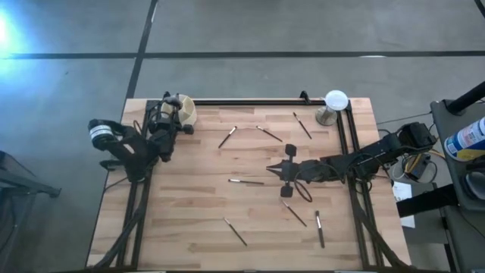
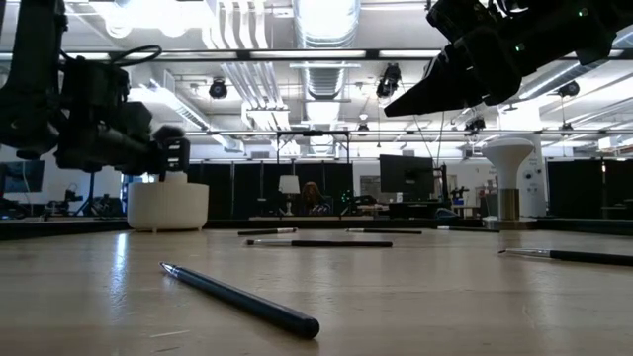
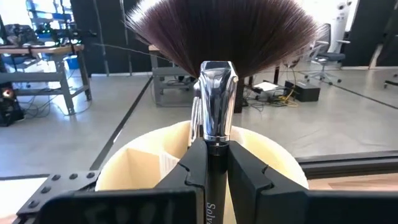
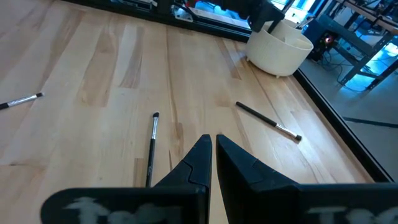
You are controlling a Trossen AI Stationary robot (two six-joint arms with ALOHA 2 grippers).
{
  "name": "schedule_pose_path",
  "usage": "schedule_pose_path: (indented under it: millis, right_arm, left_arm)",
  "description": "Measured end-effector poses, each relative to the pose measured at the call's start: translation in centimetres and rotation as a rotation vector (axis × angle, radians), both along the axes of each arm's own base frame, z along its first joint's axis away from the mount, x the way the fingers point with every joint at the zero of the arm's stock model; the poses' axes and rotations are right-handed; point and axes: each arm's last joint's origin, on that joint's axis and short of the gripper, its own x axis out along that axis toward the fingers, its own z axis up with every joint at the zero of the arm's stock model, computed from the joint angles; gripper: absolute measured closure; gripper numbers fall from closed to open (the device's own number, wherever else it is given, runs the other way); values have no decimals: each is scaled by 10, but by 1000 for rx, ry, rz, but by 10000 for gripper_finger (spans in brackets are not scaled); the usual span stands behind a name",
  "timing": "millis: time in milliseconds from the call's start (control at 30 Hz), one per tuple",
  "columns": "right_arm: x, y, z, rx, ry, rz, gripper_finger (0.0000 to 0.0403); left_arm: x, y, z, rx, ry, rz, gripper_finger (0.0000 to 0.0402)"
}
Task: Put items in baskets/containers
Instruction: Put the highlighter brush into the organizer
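Left wrist view: fluffy brush (image 3: 214, 93) clamped between jaws, seemingly above cup (image 3: 149, 163).

Wooden table (image 1: 189, 220), white dome on a metal stand (image 1: 334, 105) at its far right corner, black frame rail (image 1: 250, 101)

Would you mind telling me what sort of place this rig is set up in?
Probably a robotics lab or workshop. Exposed ceiling ducts and strip lights run overhead, workbenches and monitors crowd the room beyond, and the wooden table stands on a bare concrete floor.
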Motion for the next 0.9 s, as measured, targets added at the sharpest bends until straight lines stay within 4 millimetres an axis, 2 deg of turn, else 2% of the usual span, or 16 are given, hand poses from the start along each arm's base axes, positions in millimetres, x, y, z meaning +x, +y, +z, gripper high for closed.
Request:
schedule_pose_path:
  millis: [167, 567, 900]
  right_arm:
    - [0, 0, 0, 0, 0, 0, 385]
    - [0, 0, 0, 0, 0, 0, 385]
    - [0, 0, 0, 0, 2, 0, 385]
  left_arm:
    - [2, -3, -2, -8, -4, -8, 363]
    - [4, -14, -2, -8, -21, 85, 318]
    - [6, -22, 1, -3, -31, 120, 310]
